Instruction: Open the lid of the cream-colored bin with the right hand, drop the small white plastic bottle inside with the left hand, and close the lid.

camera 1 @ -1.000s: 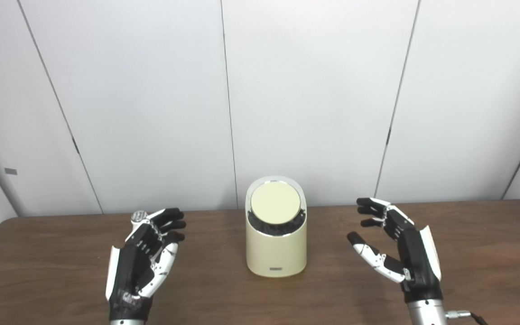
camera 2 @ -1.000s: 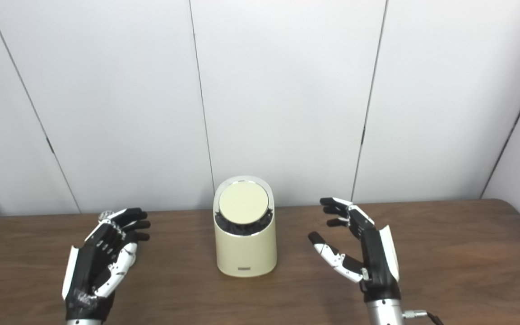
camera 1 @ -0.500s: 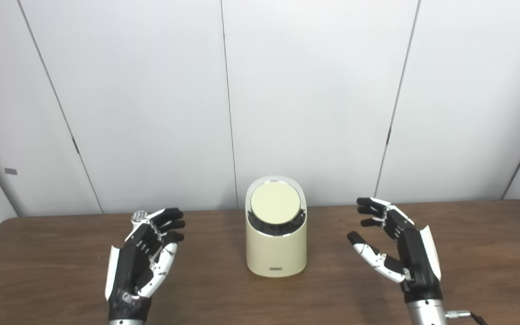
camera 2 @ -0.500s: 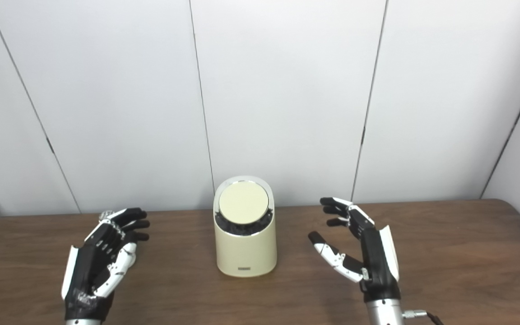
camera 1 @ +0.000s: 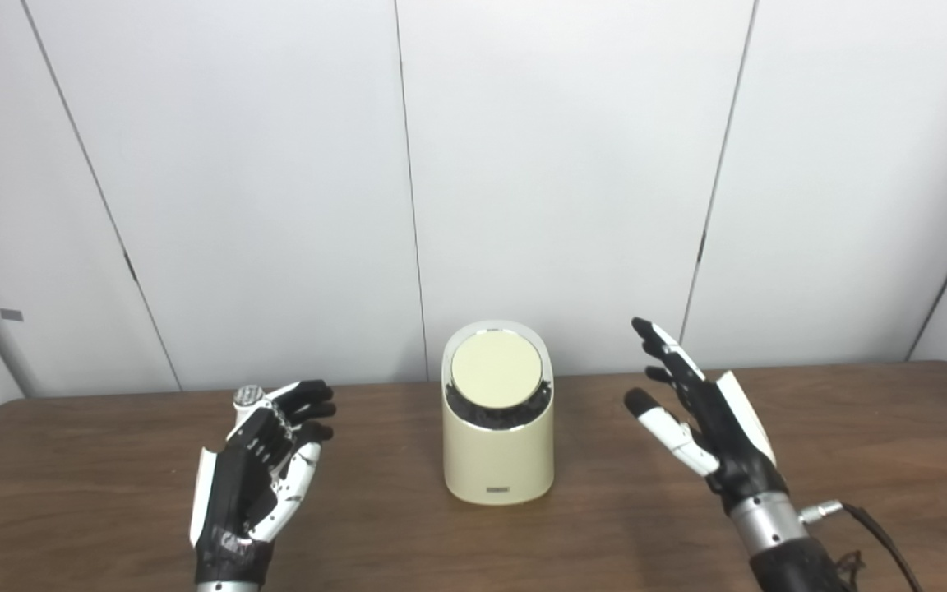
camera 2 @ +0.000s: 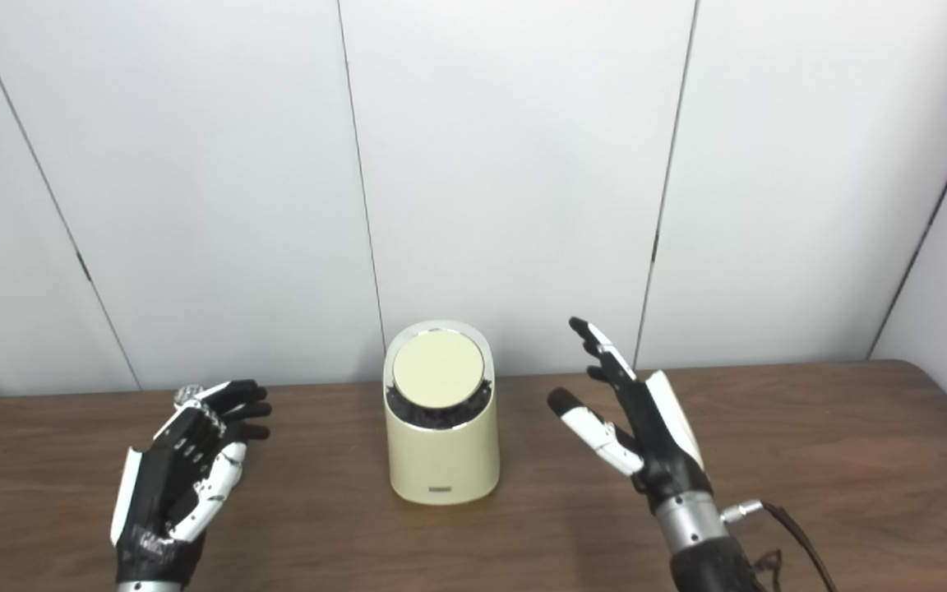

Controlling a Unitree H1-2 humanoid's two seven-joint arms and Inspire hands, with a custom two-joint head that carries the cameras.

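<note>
The cream-colored bin [camera 1: 497,460] stands mid-table, its round lid [camera 1: 496,370] down and tilted toward me. To its left my left hand [camera 1: 258,469] hovers low with fingers apart, holding nothing. Only a small silvery cap [camera 1: 250,396] shows behind its fingertips; the rest of that small object is hidden by the hand. Right of the bin, my right hand [camera 1: 704,419] is raised, open, fingers stretched up and toward the bin, about a hand's width from it and not touching it.
The brown wooden table [camera 1: 79,460] runs the full width of the view, with white wall panels [camera 1: 572,164] close behind the bin. A black cable [camera 1: 872,530] trails from my right wrist.
My right hand has lifted, straightened its fingers and moved a little toward the bin. The left hand and bin have not moved; the picture has shifted slightly.
</note>
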